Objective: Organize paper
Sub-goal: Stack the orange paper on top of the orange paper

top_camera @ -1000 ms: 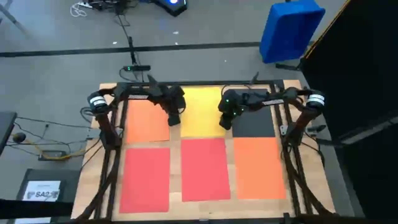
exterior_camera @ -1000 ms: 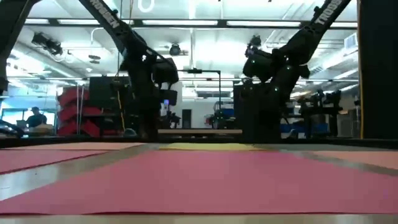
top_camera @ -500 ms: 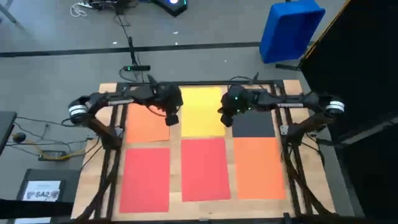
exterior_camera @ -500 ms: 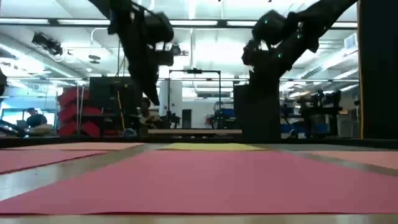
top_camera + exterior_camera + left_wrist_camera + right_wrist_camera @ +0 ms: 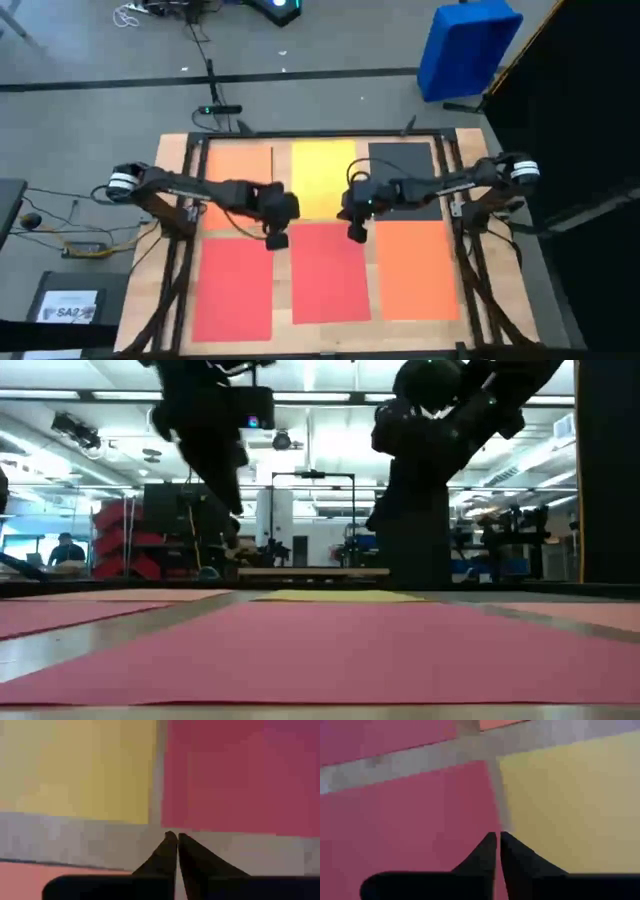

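Fingers of the left gripper [image 5: 277, 240] and right gripper [image 5: 356, 232] are pressed together, empty. The paper [image 5: 330, 270] looks thin and floppy; lifting an edge seems best.

A robotics laboratory in a large open hall is shown. A wooden table [image 5: 170, 160] fitted with two dark arms is set on a grey floor [image 5: 90, 110] crossed by loose cables [image 5: 70, 235]. Long ceiling strip lights [image 5: 300, 398], equipment racks [image 5: 510, 550], a red stack [image 5: 125, 540] and a seated person [image 5: 62, 550] are seen behind.
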